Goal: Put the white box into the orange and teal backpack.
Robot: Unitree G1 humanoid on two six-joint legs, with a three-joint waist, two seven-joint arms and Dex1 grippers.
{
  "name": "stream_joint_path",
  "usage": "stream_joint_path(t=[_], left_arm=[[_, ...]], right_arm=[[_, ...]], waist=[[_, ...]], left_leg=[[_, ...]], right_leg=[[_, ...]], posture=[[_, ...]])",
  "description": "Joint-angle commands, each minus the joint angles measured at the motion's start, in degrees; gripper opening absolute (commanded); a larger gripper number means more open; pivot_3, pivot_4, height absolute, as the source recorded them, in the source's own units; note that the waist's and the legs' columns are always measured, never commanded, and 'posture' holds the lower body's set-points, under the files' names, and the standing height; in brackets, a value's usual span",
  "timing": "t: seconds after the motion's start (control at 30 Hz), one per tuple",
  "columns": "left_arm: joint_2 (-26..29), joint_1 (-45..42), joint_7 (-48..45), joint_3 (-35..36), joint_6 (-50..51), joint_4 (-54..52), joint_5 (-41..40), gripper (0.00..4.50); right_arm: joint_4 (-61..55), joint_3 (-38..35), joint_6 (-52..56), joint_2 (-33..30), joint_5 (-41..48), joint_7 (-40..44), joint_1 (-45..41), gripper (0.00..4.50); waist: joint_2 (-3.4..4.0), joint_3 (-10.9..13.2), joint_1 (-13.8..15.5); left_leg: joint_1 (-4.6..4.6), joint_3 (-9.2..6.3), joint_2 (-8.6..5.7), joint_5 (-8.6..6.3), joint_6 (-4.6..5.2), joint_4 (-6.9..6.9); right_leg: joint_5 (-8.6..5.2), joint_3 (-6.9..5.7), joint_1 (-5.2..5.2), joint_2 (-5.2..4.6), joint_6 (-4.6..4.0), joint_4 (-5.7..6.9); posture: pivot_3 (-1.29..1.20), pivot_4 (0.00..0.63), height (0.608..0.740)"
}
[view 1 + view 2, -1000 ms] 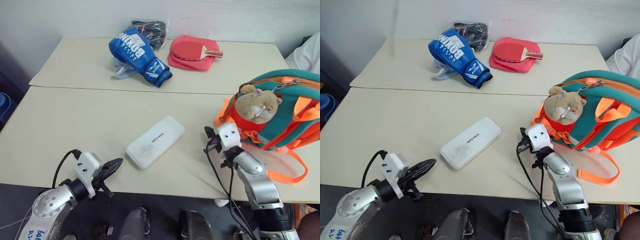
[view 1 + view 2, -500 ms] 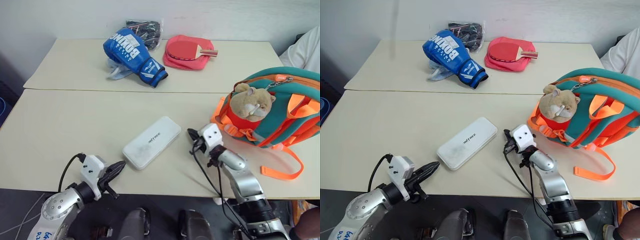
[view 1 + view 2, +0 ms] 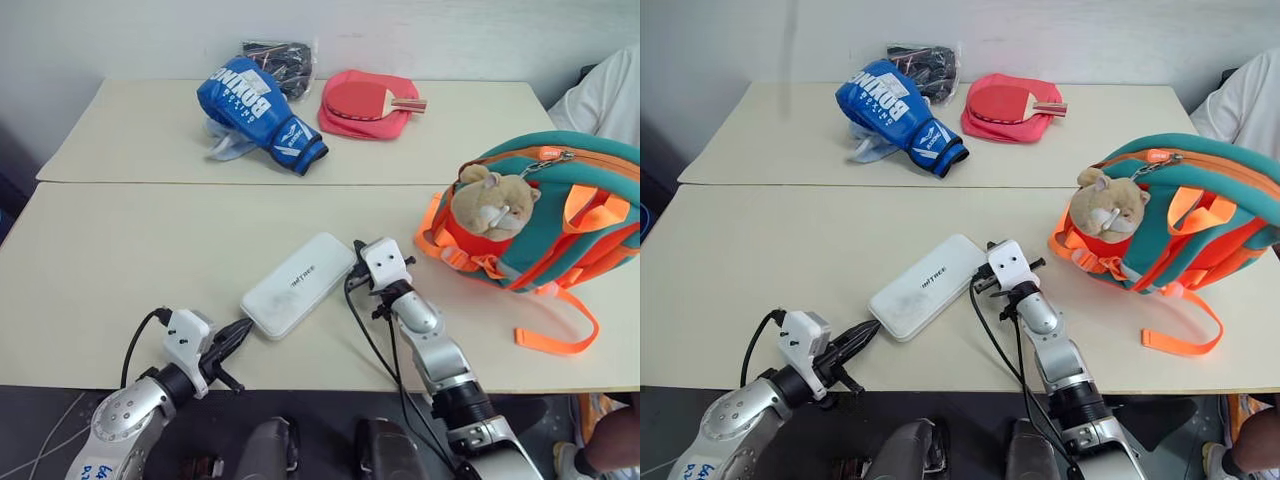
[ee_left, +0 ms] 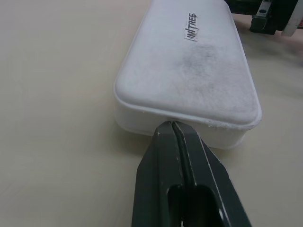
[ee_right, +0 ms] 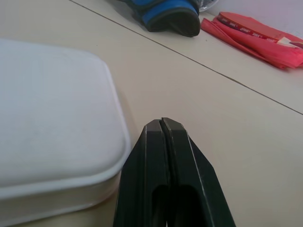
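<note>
The white box [image 3: 298, 284] lies flat and slanted near the middle of the front table, with dark lettering on its lid. My left gripper [image 3: 248, 326] is shut, and its tips [image 4: 173, 124] are right at the box's near short end. My right gripper [image 3: 350, 284] is also shut. It lies low over the table, just beside the box's far right corner [image 5: 52, 118]. The orange and teal backpack [image 3: 570, 215] stands at the right with a tan plush bear [image 3: 487, 205] on its front. An orange strap [image 3: 560, 335] trails toward the table edge.
On the rear table lie a blue boxing glove [image 3: 262, 112], a red paddle on a pink case [image 3: 372, 100] and a dark bag [image 3: 275, 55]. A seam [image 3: 150, 183] separates the two tables. A person's white sleeve [image 3: 605, 100] shows at the far right.
My right gripper has swung left from the backpack's front to the box's right end. The left gripper has stayed by the box's near end. The camera view has shifted.
</note>
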Motion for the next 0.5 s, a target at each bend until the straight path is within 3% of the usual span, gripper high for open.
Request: stream_joint_path(t=[0.03, 0.3, 0.5], left_arm=[[-0.29, -1.90, 0.64, -0.14, -0.52, -0.03, 0.06, 0.02], [2.57, -5.41, -0.89, 1.59, -0.81, 3.59, 0.71, 0.02], [5.74, -9.01, -4.59, 1.18, -2.34, 7.72, 1.22, 0.02]], right_arm=[[-1.07, 0.81, -0.53, -1.55, 3.76, 7.16, 0.82, 0.00], [-7.37, 1.69, 4.30, -10.31, 12.63, 25.77, 3.22, 0.00], [-14.61, 1.46, 10.36, -15.76, 15.97, 32.92, 6.27, 0.00]], waist=[[-0.01, -0.01, 0.04], [-0.02, -0.01, 0.04], [-0.02, -0.01, 0.08]], left_leg=[[0.00, 0.00, 0.00, 0.00, 0.00, 0.00], [0.00, 0.00, 0.01, -0.02, 0.05, 0.01], [0.00, 0.00, 0.02, -0.04, 0.06, 0.01]], right_leg=[[0.00, 0.00, 0.00, 0.00, 0.00, 0.00], [0.00, -0.02, 0.03, -0.02, 0.00, -0.03], [0.00, -0.04, 0.03, -0.04, 0.00, -0.05]], posture=[[0.00, 0.150, 0.740], [0.00, 0.150, 0.740], [0.00, 0.150, 0.740]])
